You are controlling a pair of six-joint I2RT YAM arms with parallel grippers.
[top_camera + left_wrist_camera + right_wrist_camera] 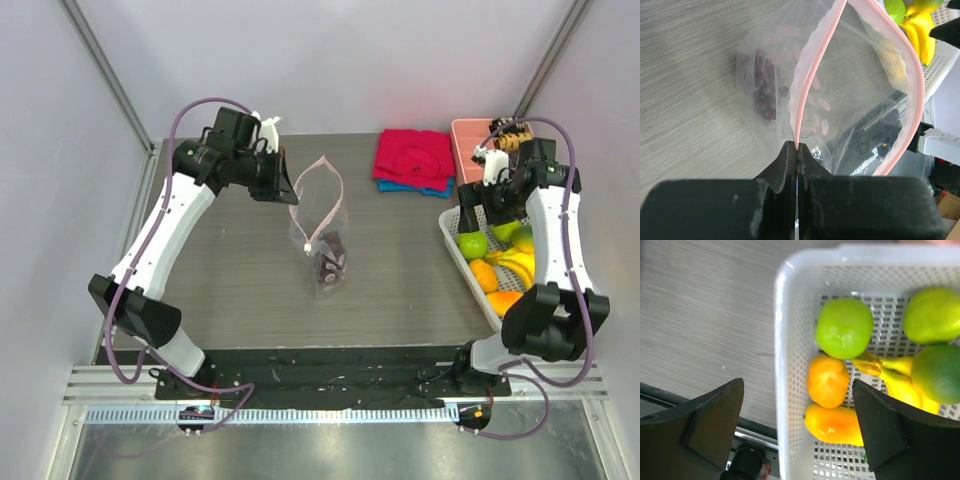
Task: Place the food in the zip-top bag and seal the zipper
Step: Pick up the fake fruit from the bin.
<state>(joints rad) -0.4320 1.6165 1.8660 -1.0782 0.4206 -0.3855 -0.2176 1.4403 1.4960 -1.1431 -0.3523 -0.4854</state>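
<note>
The left tool is clamped on the zipper, holding the zip-top bag up from the middle of the surface so its mouth gapes for loading; the grape bunch lies inside. The right tool hangs spread and empty over the basket of fruit, likely to pick next. The wrist views show the pinch and the gap plainly.

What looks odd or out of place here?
Nothing spilled or broken. The zip-top bag gapes only because the left gripper pinches its zipper; the grape bunch lies inside, other fruit sits in the white basket.
</note>
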